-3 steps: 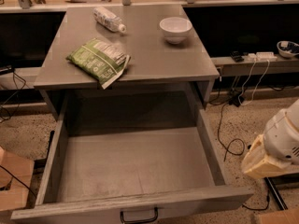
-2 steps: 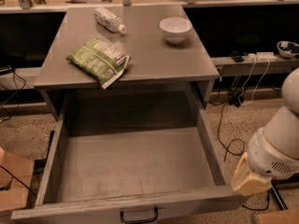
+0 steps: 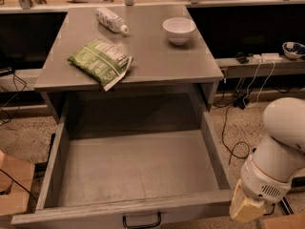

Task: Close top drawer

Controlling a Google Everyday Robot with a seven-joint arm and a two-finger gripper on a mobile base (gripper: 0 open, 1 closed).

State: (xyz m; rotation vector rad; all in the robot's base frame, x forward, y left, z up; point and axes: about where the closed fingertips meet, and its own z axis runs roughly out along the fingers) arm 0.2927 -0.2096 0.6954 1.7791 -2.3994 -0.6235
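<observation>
One drawer is pulled far out toward the camera: the top drawer (image 3: 138, 171), a broad grey box directly under the cabinet top (image 3: 162, 61). Its floor is a plain grey, scuffed paler in places, between low side walls. Its long flat front runs along the bottom edge of the view, with a small dark loop handle (image 3: 141, 220) at centre, partly cut off by the frame. On the cabinet top lie a green packet (image 3: 101, 61) at the front left edge, a clear bottle (image 3: 111, 20) on its side farther back, and a white bowl (image 3: 178, 30) upright at the back right. The gripper (image 3: 245, 208), a tan piece at the end of the white arm (image 3: 281, 147), sits low on the right, just beside the drawer's front right corner. Whether it touches the drawer cannot be told, but it is shut.
</observation>
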